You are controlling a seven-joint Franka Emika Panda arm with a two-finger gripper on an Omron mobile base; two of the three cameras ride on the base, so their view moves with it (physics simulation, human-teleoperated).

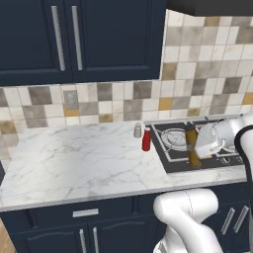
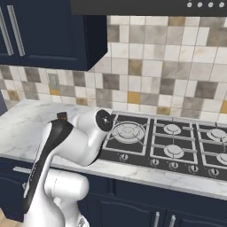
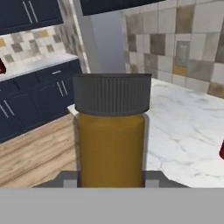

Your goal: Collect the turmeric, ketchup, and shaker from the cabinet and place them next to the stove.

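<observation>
Cabinet (image 1: 74,39): seen at the upper left of the left base view, navy doors closed, two silver bar handles side by side.
Worktop (image 1: 74,158): white marble, laid under the cabinet and run up to the stove's left edge.
Shaker (image 1: 138,130): stood upright on the worktop near the backsplash, just left of the stove.
Ketchup (image 1: 146,139): stood upright on the worktop, just in front of and right of the shaker, close beside the stove's left edge; whether the two bottles touch cannot be told.
Stove (image 2: 177,142): black cooktop with grey grates, knobs along the front edge, set into the worktop at the right.
Turmeric (image 1: 192,147): amber jar held upright over the front left part of the stove; whether its base rests on the cooktop cannot be told. In the hand view (image 3: 111,140) the jar is seen close up with its dark ribbed cap at the top.
Fingers (image 1: 203,144): clamped on the turmeric, one on each side of the jar's lower body as shown in the hand view.
</observation>
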